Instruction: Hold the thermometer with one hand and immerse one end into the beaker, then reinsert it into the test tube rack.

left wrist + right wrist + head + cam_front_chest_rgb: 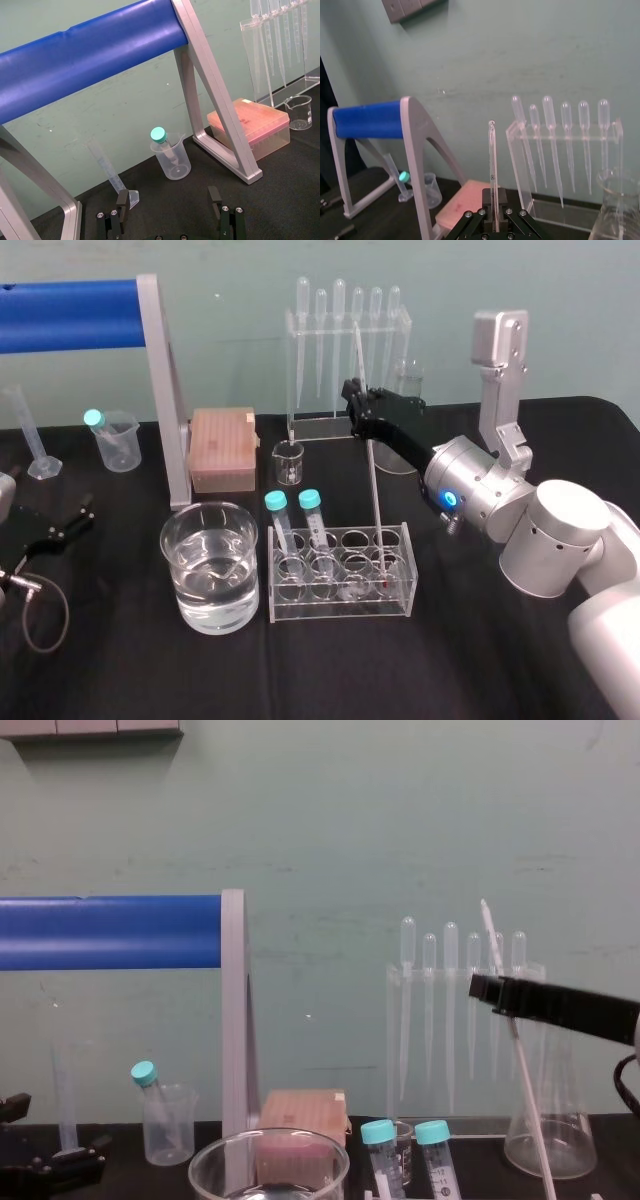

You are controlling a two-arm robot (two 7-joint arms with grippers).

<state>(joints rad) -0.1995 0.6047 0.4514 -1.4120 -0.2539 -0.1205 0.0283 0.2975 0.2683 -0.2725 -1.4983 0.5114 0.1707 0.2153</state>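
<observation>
The thermometer (372, 470) is a long thin glass rod leaning slightly, its red tip down in a right-hand slot of the clear test tube rack (340, 602). My right gripper (358, 408) is shut on the rod's upper part; in the right wrist view the fingers (487, 212) press the thermometer (492, 165) between them. The chest view has the same gripper (492, 988) on the rod (522, 1065). The large beaker (210, 580), holding water, stands just left of the rack. My left gripper (169, 210) rests open at the table's left edge, holding nothing.
Two teal-capped tubes (310, 520) stand in the rack's left slots. Behind it are a small beaker (288, 462), a pipette stand (345, 360), a pink tip box (222, 448) and a conical flask (550, 1120). A blue-barred frame (160, 380) and a plastic cup (115, 440) are at left.
</observation>
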